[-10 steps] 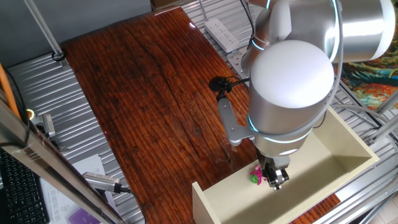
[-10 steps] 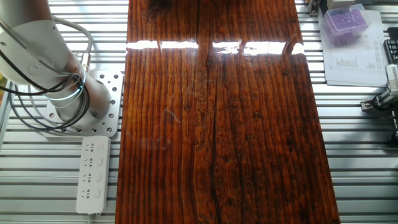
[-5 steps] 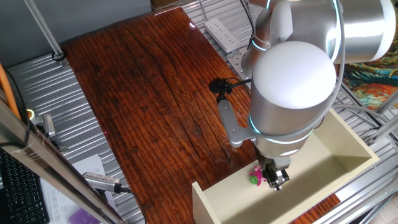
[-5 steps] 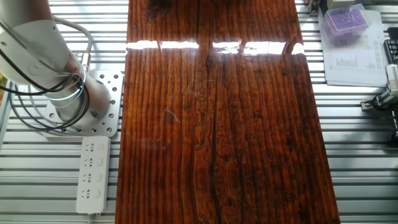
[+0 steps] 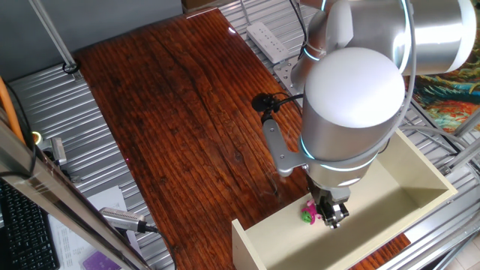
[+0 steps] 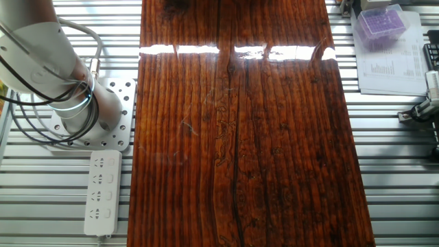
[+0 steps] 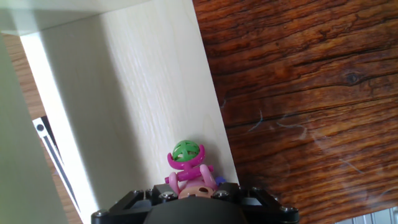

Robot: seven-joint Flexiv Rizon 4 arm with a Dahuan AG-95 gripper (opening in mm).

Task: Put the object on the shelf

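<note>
We see a table [image 6: 240, 137] of dark reddish wood, glossy, with strong grain and bright glare. The shelf [image 7: 143, 93] looks like pale matt wood with fine grain. The object [image 7: 186, 163] seems shiny plastic. The arm [image 5: 352, 97] is smooth silvery-white.

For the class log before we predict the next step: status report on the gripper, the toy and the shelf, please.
Gripper low inside the shelf, jaws visible. Pink toy right at the fingertips, over the shelf's cream panel; grip not confirmed. Nothing seen in the way.
</note>
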